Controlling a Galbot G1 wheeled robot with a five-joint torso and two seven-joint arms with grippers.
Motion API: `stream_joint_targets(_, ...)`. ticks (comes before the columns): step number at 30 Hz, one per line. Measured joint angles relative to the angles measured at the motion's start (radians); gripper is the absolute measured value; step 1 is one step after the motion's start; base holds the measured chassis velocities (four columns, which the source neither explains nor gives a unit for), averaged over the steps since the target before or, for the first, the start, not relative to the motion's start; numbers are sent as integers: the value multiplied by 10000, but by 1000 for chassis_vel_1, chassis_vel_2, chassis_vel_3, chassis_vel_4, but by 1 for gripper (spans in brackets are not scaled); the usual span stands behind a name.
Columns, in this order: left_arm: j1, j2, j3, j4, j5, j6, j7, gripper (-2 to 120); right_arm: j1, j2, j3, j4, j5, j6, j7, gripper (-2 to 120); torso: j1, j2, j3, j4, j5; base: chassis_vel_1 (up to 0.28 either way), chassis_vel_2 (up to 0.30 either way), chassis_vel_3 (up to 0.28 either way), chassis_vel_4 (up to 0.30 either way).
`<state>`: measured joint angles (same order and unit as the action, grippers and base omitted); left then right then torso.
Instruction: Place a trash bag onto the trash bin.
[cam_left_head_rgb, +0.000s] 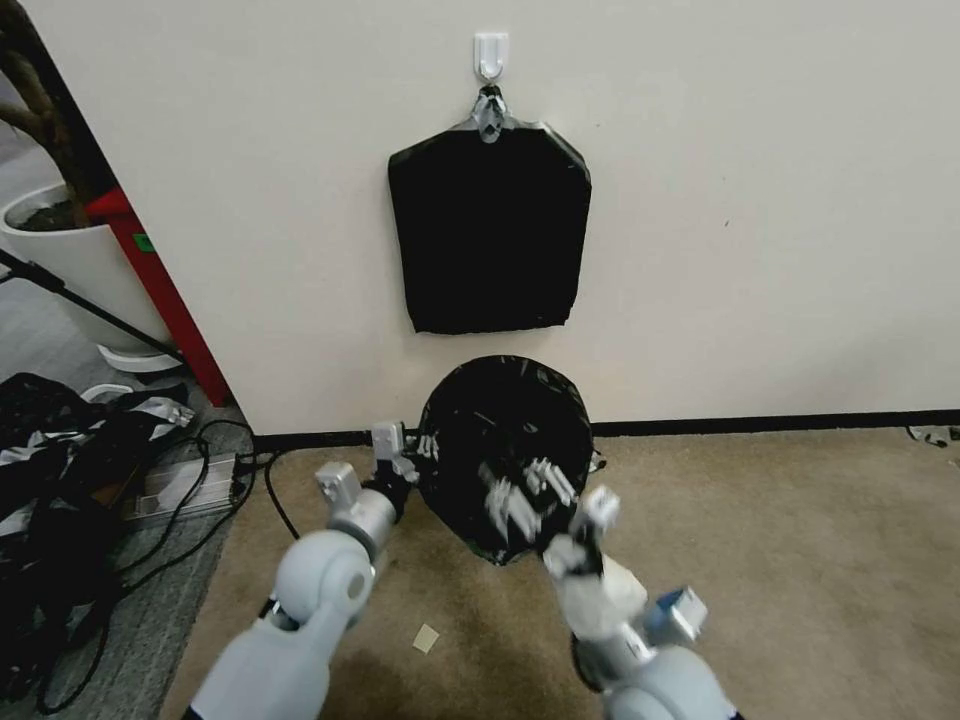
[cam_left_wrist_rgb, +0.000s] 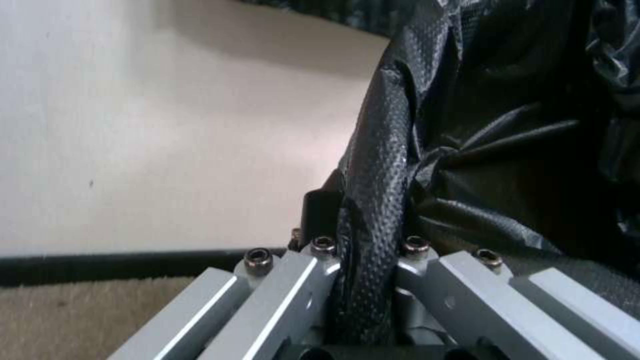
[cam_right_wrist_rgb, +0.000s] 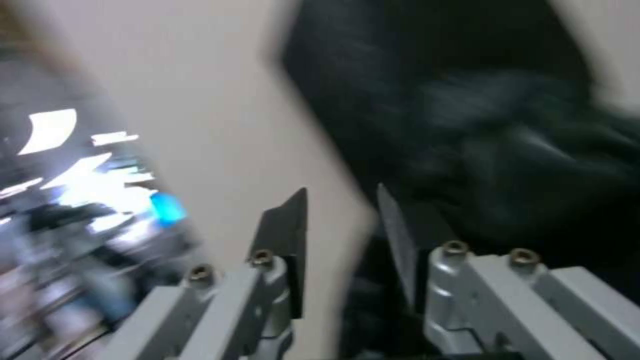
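Note:
The glossy black trash bag (cam_left_head_rgb: 500, 450) forms a round, open mouth on the floor against the wall. The trash bin is hidden beneath it. My left gripper (cam_left_head_rgb: 412, 450) sits at the bag's left edge. In the left wrist view this gripper (cam_left_wrist_rgb: 370, 250) is shut on a twisted fold of the bag's film (cam_left_wrist_rgb: 467, 165). My right gripper (cam_left_head_rgb: 525, 495) hovers over the bag's front part, blurred by motion. In the right wrist view the right gripper (cam_right_wrist_rgb: 340, 215) is open, its dark pads (cam_right_wrist_rgb: 288, 225) apart with nothing between them and the bag (cam_right_wrist_rgb: 493, 165) just beyond.
A flat black pack (cam_left_head_rgb: 488, 230) hangs from a white wall hook above the bag. A white plant pot (cam_left_head_rgb: 70, 250), a red post (cam_left_head_rgb: 160, 290) and a jumble of fabric and cables (cam_left_head_rgb: 70, 470) lie to the left. Bare carpet (cam_left_head_rgb: 800, 560) stretches to the right.

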<state>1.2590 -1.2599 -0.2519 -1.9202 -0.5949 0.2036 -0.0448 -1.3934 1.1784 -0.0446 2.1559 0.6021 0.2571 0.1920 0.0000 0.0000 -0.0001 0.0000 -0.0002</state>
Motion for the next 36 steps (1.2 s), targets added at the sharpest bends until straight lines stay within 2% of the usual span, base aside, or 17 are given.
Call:
stream_joint_targets(2,315,-97,63,-100,441,-519,235,2,299,537,-112,40,711,-1249,2240,16,0,0,0,1,2,0,0,0,0)
stream_joint_targets(4,500,-125,92,-197,777,-864,454,2,515,1046,-144,-277,1066,-2408,3816,7,0,0,1,0,2,0,0,0,0)
stream_joint_targets(5,500,-125,92,-197,777,-864,454,2,515,1046,-144,-277,1066,-2408,3816,7,0,0,1,0,2,0,0,0,0)
stream_joint_targets(7,590,-125,108,-286,975,-1082,604,2,736,1405,-117,-646,1241,-3012,4868,0,0,0,0,0,1,0,0,0,0)
stream_joint_targets(8,633,-125,116,-313,1085,-1217,685,2,868,1576,-72,-819,1345,-3260,5331,0,0,0,0,-1,2,0,0,0,0)
stream_joint_targets(9,633,-125,116,-313,1085,-1217,685,2,868,1576,-72,-819,1345,-3260,5331,0,0,0,0,-1,2,0,0,0,0)
stream_joint_targets(12,833,-128,173,-320,1785,-1891,1094,2,1340,2027,105,-1327,1686,-3982,6496,0,0,0,0,0,2,0,0,0,0)
stream_joint_targets(16,997,-162,246,-300,2351,-2302,1335,2,1579,2229,165,-1533,1784,-4480,6936,0,0,0,0,0,1,0,0,0,0)
stream_joint_targets(18,1148,-232,339,-219,2995,-2633,1483,2,1727,2337,162,-1689,1833,-4926,7290,0,0,0,0,0,1,0,0,0,0)
stream_joint_targets(23,1316,-315,513,-48,3673,-2958,1524,2,1713,2322,79,-1640,1850,-5310,7425,0,0,0,0,0,2,0,0,0,0)
stream_joint_targets(28,1420,-502,806,169,4111,-3040,1418,2,1703,2318,-101,-1715,1823,-5488,7372,0,0,0,0,-1,2,0,0,0,0)
stream_joint_targets(36,1410,-575,1089,145,4153,-2986,1391,2,1934,2340,-104,-2404,1842,-5670,7321,0,0,0,0,0,3,0,0,0,0)
